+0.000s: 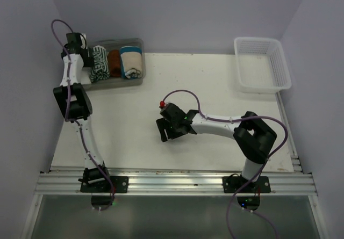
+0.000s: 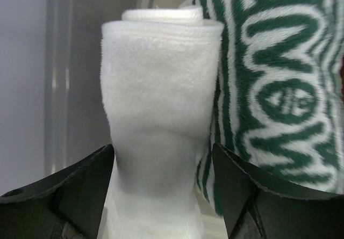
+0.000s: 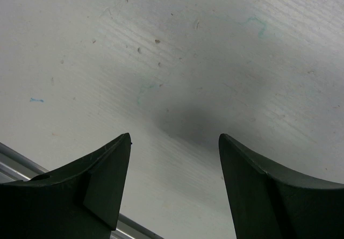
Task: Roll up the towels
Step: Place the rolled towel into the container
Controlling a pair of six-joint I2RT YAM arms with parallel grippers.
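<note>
The rolled white towel (image 2: 161, 83) is sitting in the clear bin (image 1: 135, 44) at the table's (image 1: 215, 83) far left corner, pressing against the striped towel (image 2: 279, 88), likely to pack the rolls tightly. The left gripper (image 2: 163, 156) is straddling it, jaws wide and touching both flanks; whether it is gripping, I cannot tell. The right gripper (image 3: 174, 142) is hovering open and empty mid-table.
</note>
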